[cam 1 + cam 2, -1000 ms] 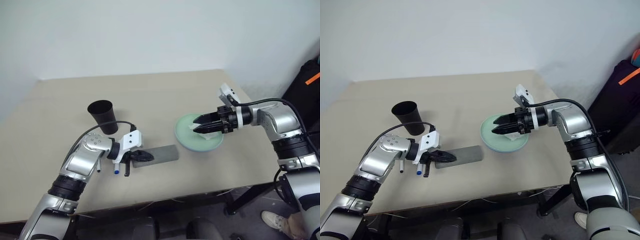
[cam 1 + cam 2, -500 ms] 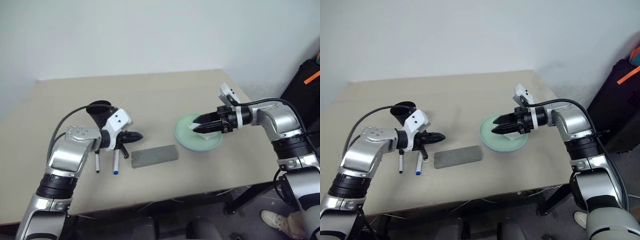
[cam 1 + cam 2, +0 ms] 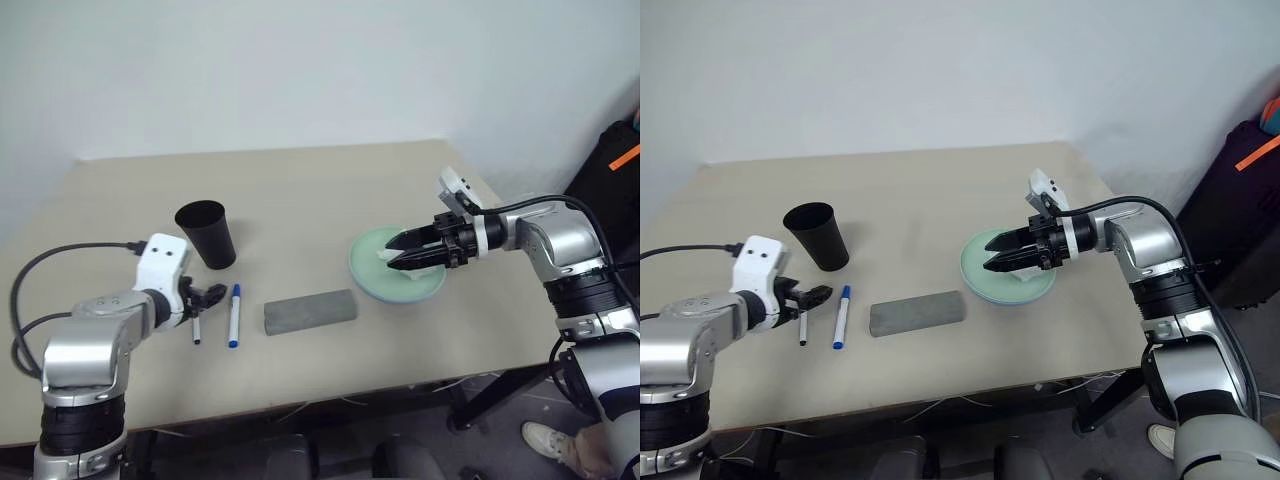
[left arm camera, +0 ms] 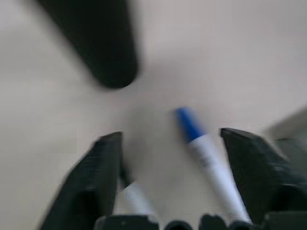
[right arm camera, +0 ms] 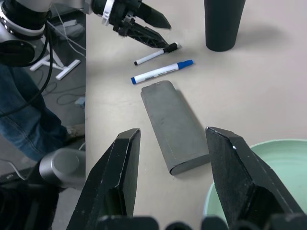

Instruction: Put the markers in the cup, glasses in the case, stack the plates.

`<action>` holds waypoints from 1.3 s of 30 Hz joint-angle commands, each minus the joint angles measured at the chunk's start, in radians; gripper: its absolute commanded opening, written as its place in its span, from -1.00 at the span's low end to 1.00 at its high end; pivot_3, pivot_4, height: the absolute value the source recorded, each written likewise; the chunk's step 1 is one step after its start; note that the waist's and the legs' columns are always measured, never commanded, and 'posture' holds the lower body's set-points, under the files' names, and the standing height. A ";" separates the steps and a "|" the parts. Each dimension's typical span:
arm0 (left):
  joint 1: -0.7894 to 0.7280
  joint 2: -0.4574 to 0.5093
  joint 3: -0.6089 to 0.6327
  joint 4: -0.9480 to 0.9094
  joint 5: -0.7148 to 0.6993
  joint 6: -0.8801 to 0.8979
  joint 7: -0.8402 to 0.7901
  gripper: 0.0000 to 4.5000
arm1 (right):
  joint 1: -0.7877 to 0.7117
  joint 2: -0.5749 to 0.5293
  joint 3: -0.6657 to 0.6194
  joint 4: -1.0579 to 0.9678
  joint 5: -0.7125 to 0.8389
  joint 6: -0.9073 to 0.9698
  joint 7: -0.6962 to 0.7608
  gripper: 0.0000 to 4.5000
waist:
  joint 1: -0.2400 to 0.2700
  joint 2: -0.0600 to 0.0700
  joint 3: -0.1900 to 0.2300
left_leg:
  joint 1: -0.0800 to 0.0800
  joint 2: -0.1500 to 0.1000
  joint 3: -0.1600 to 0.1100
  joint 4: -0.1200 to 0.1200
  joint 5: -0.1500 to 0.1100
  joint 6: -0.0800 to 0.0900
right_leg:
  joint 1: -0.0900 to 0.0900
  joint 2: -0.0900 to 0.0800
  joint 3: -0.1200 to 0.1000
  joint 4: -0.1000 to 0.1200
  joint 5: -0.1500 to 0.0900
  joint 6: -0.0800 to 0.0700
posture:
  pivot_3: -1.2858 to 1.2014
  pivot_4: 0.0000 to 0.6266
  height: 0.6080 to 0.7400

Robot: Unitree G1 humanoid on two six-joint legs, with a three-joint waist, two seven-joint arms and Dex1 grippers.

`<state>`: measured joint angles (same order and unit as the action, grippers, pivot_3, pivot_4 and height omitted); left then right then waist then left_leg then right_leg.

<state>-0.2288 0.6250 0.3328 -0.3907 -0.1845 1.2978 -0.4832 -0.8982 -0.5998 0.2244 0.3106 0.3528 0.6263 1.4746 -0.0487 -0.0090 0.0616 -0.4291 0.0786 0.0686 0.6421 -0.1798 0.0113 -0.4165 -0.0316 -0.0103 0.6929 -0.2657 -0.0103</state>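
Observation:
The black cup stands upright at the table's left. In front of it lie the two markers side by side, the black-capped one and the blue-capped one. My left gripper is open just above their capped ends, and in the left wrist view the blue-capped marker lies between its fingers. The grey case lies shut at the table's middle. My right gripper hovers open and empty over the mint green plate. The glasses are out of view.
A crumpled white tissue rests on the plate under my right gripper. A black bag with an orange stripe stands beyond the table's right edge. A person's leg in jeans is beside the table.
My left gripper has left the case's end, swung left past the cup to the markers, and gone from shut to open. The right arm has held still.

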 commanded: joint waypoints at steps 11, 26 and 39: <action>0.025 -0.076 0.113 0.086 0.004 -0.096 0.148 0.50 | -0.060 0.034 -0.071 0.046 0.011 -0.167 -0.005 0.04 | 0.001 -0.002 -0.001 | 0.000 0.000 0.001 0.000 0.000 0.000 | 0.000 -0.002 0.000 0.000 0.000 0.000 | 0.03 -1.00 1.00; -0.075 -0.134 0.010 0.300 0.025 -0.199 0.238 0.50 | -0.035 0.033 -0.058 0.013 0.004 -0.150 -0.019 0.04 | 0.001 -0.002 -0.001 | 0.000 0.000 0.001 -0.001 0.000 0.000 | 0.001 -0.001 0.000 0.000 0.001 0.001 | 0.03 -1.00 1.00; -0.126 -0.145 0.003 0.346 0.006 -0.178 0.289 -0.95 | -0.012 0.030 -0.058 -0.013 0.004 -0.136 -0.034 0.04 | 0.001 -0.003 -0.001 | 0.000 0.000 0.001 -0.001 0.000 0.000 | 0.001 -0.001 0.000 0.000 0.001 0.001 | 0.03 -1.00 1.00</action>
<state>-0.3253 0.4710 0.3388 -0.0311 -0.1746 1.1301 -0.1943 -0.8963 -0.5653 0.1822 0.3355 0.3523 0.4931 1.4451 -0.0476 -0.0115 0.0610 -0.4295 0.0783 0.0697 0.6410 -0.1799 0.0110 -0.4153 -0.0329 -0.0106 0.6928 -0.2648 -0.0097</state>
